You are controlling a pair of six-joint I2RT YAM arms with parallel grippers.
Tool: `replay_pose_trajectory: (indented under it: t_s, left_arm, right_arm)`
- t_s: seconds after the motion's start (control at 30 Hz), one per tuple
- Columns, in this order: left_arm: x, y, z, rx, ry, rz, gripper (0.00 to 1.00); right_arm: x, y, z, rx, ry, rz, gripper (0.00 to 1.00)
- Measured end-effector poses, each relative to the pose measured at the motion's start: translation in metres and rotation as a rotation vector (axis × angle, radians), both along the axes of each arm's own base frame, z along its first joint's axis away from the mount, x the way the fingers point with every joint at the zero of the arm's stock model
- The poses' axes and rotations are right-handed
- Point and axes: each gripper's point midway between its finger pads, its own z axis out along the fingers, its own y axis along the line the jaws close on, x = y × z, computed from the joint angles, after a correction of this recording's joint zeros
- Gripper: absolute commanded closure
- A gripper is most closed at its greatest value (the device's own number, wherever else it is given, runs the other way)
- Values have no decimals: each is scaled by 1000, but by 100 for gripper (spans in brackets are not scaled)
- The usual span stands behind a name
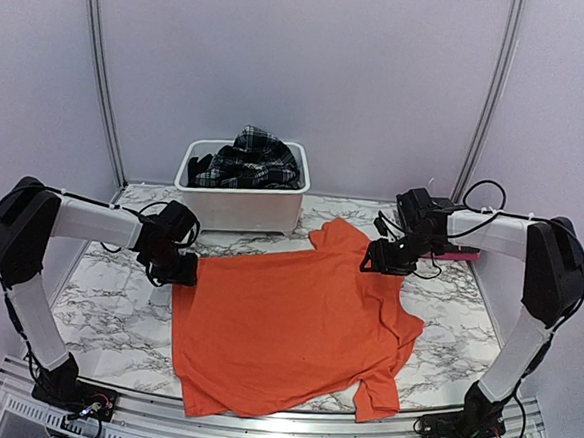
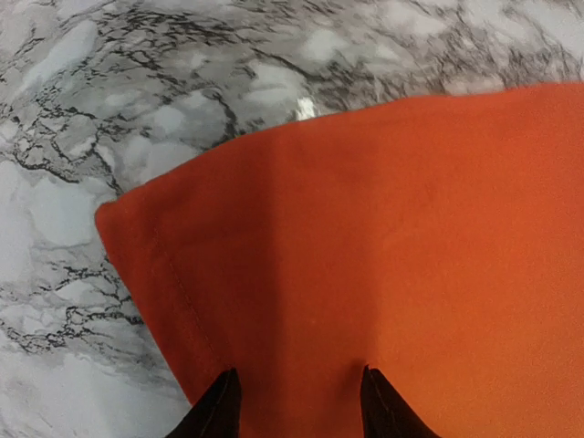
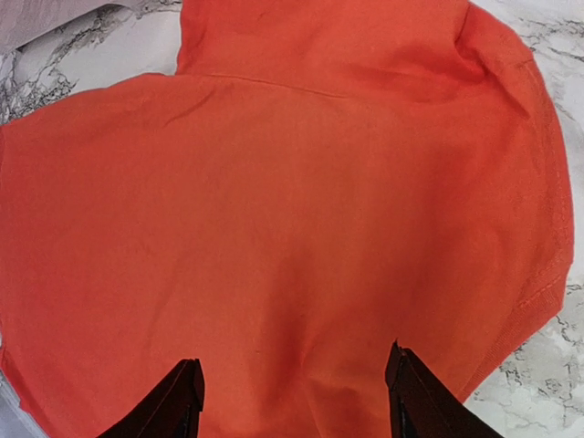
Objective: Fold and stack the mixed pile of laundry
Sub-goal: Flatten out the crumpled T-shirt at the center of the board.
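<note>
The large bright orange T-shirt (image 1: 285, 324) lies spread flat on the marble table (image 1: 115, 317). My left gripper (image 1: 181, 269) is open at the shirt's far left corner. In the left wrist view the gripper (image 2: 297, 406) has its black fingertips (image 2: 219, 411) low over the orange cloth (image 2: 383, 246) near its hemmed corner. My right gripper (image 1: 375, 257) is open at the shirt's far right side. In the right wrist view the gripper (image 3: 297, 401) stands wide over the orange cloth (image 3: 292, 182). The plaid skirt (image 1: 251, 161) and a dark cloth (image 1: 200, 162) lie in the tub.
The white plastic tub (image 1: 238, 205) stands at the back centre of the table, just behind the shirt. A pink object (image 1: 462, 254) shows beside the right arm. Grey walls close in the sides and back. Bare marble lies left and right of the shirt.
</note>
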Motion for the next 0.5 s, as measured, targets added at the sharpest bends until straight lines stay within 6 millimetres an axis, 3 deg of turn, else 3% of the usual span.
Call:
replay_pose_trajectory:
  t_s: [0.13, 0.23, 0.3, 0.37, 0.5]
  left_arm:
    - [33, 10, -2, 35, -28, 49, 68]
    - [68, 25, -2, 70, -55, 99, 67]
    - [91, 38, -2, 89, -71, 138, 58]
    - [113, 54, 0, 103, -87, 178, 41]
    - [122, 80, 12, 119, -98, 218, 27]
  right_arm:
    - [1, -5, -4, -6, 14, -12, 37]
    - [4, -15, -4, -10, 19, -36, 38]
    - [7, -24, -3, -14, 24, -57, 38]
    - [12, -29, 2, -16, 21, -66, 39]
    - [12, -30, 13, 5, 9, -63, 44]
